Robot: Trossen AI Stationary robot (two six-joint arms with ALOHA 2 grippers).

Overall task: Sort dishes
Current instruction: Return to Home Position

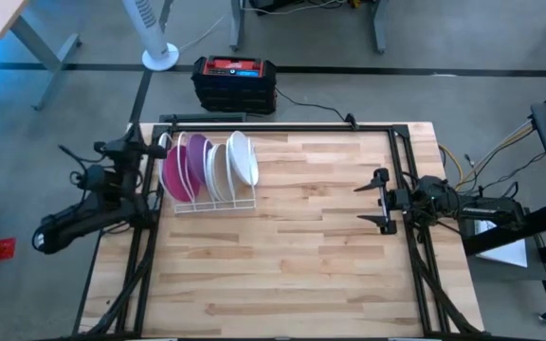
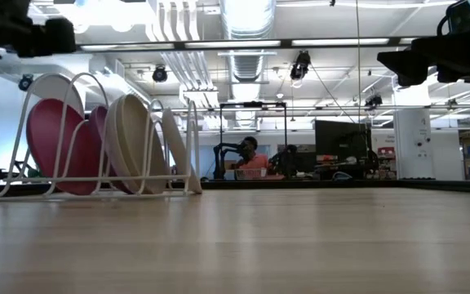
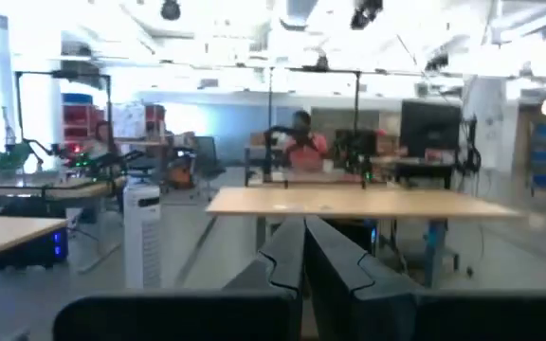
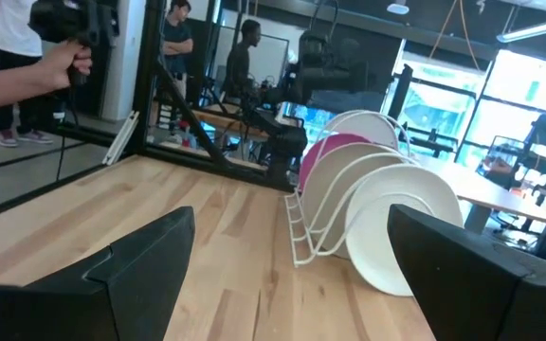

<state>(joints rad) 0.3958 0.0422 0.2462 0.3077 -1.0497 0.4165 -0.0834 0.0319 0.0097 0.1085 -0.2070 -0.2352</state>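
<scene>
The left arm is lying along the bench's (image 1: 292, 275) 9 o'clock edge. The left end effector (image 3: 301, 232) is pointing toward 12 o'clock, out past the bench. Its fingers are pressing together, tip to tip, and gripping nothing. The right arm is reaching in from the 3 o'clock edge, level with the wood. The right end effector (image 1: 375, 201) is facing 9 o'clock with its fingers (image 4: 150, 256) spreading wide and nothing between them (the gap is framing the rack in its own wrist view).

The dishes (image 1: 207, 169) are standing on edge in the white wire rack (image 1: 218, 202). The rack is sitting at about 10 o'clock on the bench, near the left arm and well apart from the right one. A white one is at the 9 o'clock end, with the pink ones next to it. White and cream ones (image 1: 243, 156) are filling the 3 o'clock end.

The bench is pale wood planks with a dark frame. Beyond its 12 o'clock edge a black and red box (image 1: 234, 81) is sitting on the grey floor, with a white fan (image 1: 157, 38) farther off at 11 o'clock. Across the room a person (image 2: 251, 161) is sitting among desks and monitors. In the right wrist view a hand (image 4: 60, 64) is holding something dark, too blurred to tell what.
</scene>
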